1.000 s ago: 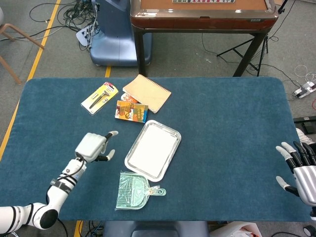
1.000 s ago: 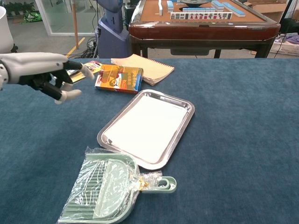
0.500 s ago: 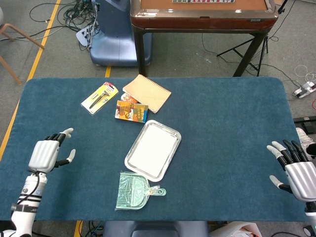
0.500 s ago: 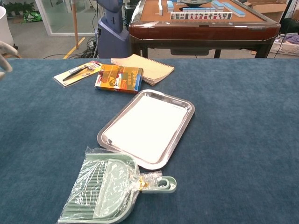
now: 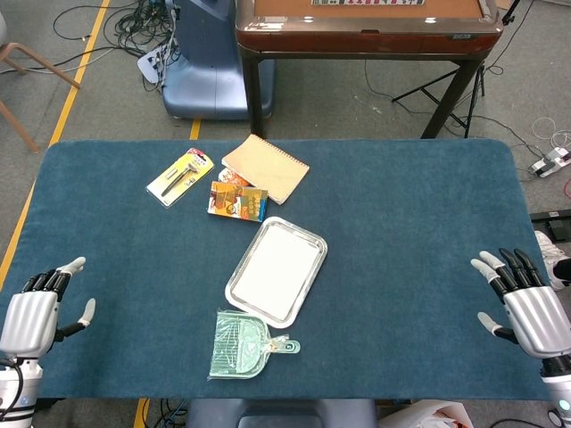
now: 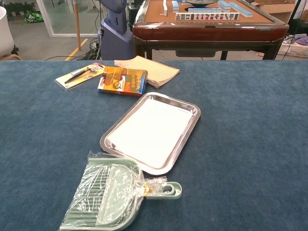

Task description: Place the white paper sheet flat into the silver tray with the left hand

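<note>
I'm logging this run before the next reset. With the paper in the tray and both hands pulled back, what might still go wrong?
The paper lies loose in the tray, so a draft or bump could shift it. The wrapped dustpan sits right at the tray's near rim; if the left hand sweeps back in, it might nudge either.

dustpan (image 6: 113, 195) touching tray's (image 6: 190, 132) near edge

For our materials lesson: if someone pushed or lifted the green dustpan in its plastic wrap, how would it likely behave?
The green dustpan looks like thin moulded plastic, so it is probably light and fairly stiff. Its loose, crinkled clear wrap would likely slip and rustle under fingers, making a grip less sure. Lying flat on the blue cloth table, it should slide when pushed and seems unlikely to roll or tip.
</note>
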Available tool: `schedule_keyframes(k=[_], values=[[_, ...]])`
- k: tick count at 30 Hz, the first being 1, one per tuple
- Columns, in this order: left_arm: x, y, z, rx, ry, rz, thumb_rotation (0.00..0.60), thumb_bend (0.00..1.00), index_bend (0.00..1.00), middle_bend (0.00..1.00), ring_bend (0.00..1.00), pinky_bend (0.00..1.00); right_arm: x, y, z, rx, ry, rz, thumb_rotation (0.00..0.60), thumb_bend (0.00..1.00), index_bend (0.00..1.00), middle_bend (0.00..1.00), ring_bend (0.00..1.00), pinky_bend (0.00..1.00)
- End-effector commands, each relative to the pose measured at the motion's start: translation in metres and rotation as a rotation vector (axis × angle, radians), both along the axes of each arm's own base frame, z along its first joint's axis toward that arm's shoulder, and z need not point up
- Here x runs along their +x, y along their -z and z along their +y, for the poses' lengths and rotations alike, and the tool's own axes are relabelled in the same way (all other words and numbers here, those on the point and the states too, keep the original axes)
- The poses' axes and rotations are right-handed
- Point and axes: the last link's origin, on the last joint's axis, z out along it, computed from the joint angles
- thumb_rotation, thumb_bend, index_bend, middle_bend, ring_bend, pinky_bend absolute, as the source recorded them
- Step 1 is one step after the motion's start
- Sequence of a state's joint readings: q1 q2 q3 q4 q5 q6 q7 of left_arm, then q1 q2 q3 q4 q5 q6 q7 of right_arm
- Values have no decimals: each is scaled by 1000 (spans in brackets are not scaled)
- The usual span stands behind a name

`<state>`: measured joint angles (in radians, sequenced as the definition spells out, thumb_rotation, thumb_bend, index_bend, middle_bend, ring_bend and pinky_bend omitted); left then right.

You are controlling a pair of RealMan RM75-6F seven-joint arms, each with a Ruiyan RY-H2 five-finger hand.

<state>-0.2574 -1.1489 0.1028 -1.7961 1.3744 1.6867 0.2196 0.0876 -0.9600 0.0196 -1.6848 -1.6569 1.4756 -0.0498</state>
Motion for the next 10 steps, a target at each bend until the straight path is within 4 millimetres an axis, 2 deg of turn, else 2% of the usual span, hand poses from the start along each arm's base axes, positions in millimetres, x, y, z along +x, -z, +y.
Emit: schedule_keyframes(k=[1,10], values=[[1,-1,-7,1,-9,17,398,349,180,268,250,237,0,1,-1,-5,-4,-1,600,198,157,139,13,68],[0,4,-13,-22,-33,26,401,341,180,268,250,217,-1,0,0,-22,-7,-4,600,197,156,139,13,68]])
